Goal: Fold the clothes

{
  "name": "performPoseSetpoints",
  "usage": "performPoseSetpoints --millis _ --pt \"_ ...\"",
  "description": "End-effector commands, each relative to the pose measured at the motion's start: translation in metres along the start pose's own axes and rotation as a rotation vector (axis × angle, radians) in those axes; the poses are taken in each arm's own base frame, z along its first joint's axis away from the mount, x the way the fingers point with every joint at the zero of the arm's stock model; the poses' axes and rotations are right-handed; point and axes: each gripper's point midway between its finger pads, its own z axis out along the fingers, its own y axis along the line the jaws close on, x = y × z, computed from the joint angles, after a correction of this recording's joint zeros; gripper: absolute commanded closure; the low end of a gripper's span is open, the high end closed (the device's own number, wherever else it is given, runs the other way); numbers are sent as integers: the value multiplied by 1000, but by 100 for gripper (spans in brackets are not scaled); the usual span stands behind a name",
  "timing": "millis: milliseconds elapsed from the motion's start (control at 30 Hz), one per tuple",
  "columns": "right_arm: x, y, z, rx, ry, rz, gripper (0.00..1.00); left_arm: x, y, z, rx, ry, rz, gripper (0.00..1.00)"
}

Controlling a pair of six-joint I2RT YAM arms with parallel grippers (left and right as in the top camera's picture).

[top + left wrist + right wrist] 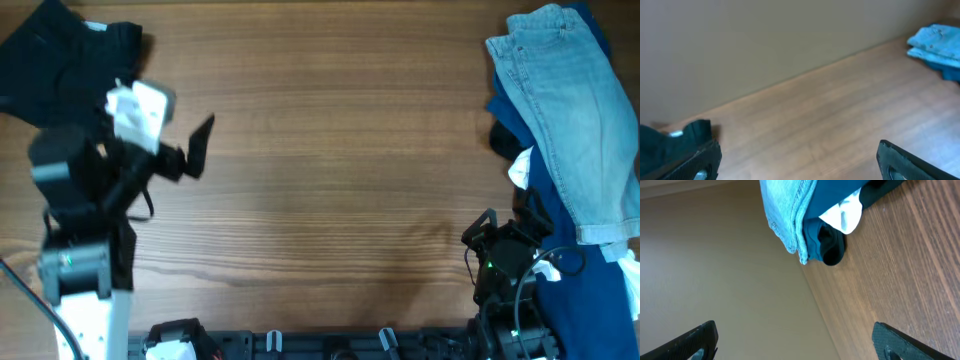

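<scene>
The black garment (pixel 60 55) lies bunched at the far left corner of the table, with a small white label (pixel 92 26) at its far edge. Part of it shows at the lower left of the left wrist view (pixel 665 142). My left gripper (pixel 185 155) is open and empty, just right of the garment and not touching it; its fingers frame bare wood in the left wrist view (pixel 800 170). My right gripper (pixel 482 232) is open and empty at the near right; in the right wrist view (pixel 795 347) it holds nothing.
Light blue jeans (pixel 565 110) lie on dark blue fabric (pixel 600 300) along the right edge, with a white piece (pixel 520 170) and a dark item (pixel 500 138) beside them. The jeans (pixel 785 210) and the white piece (pixel 845 215) also show in the right wrist view. Wooden tabletop (pixel 340 170) lies between the arms.
</scene>
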Motion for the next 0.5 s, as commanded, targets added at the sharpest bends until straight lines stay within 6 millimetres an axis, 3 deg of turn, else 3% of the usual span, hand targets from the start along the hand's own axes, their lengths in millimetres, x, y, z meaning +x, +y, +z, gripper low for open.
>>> performPoseSetpoints --millis 0,300,467 --pt "1 4 -1 -13 7 12 0 31 -14 -9 -11 -9 24 0" --pt "1 4 -1 -12 6 12 0 103 -42 -17 -71 -185 114 0" --pt "1 4 -1 -12 6 12 0 123 -53 -20 -85 -248 148 0"
